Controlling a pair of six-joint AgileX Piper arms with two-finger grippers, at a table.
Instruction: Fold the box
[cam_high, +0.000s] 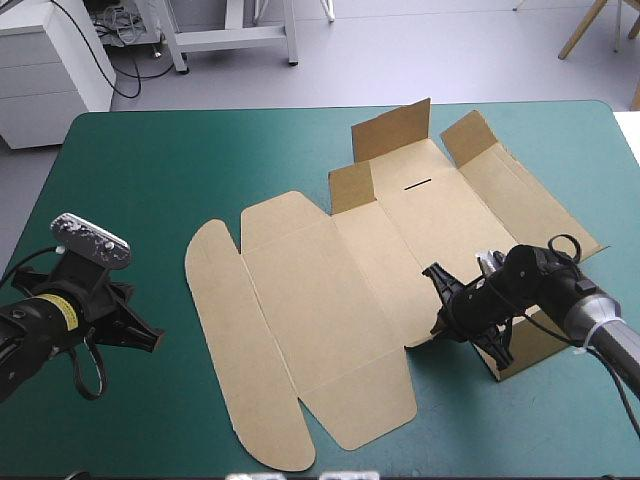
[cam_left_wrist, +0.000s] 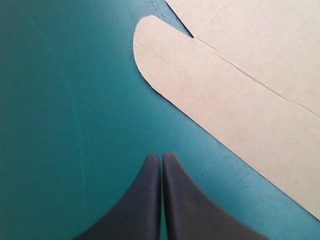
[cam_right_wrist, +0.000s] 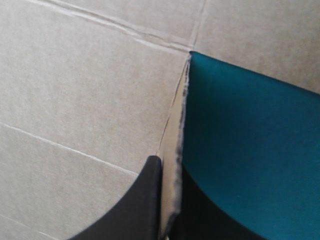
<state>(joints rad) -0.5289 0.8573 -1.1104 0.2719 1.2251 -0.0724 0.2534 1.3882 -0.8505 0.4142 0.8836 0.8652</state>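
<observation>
Across the middle and right half of the teal-green desk (cam_high: 150, 160) your brown box (cam_high: 330, 300) lies as a cut sheet, mostly flat and not yet a tray. Its long axis runs on a slant, from the long round-ended flap at its left end toward the desk's far right corner. Small flaps stand raised along its far side, next to a short dark slot (cam_high: 416, 184).

Your right gripper (cam_high: 462, 315) sits at the sheet's near right side. The high view does not show its hold. The right wrist view shows the black fingers (cam_right_wrist: 150, 200) all but closed, pinching a raised board edge between them.

Your left gripper (cam_high: 135, 325) hovers over bare desk near the left edge, apart from the box. Its wrist view shows both fingers (cam_left_wrist: 145, 200) pressed together, with the rounded flap ahead of them.
</observation>
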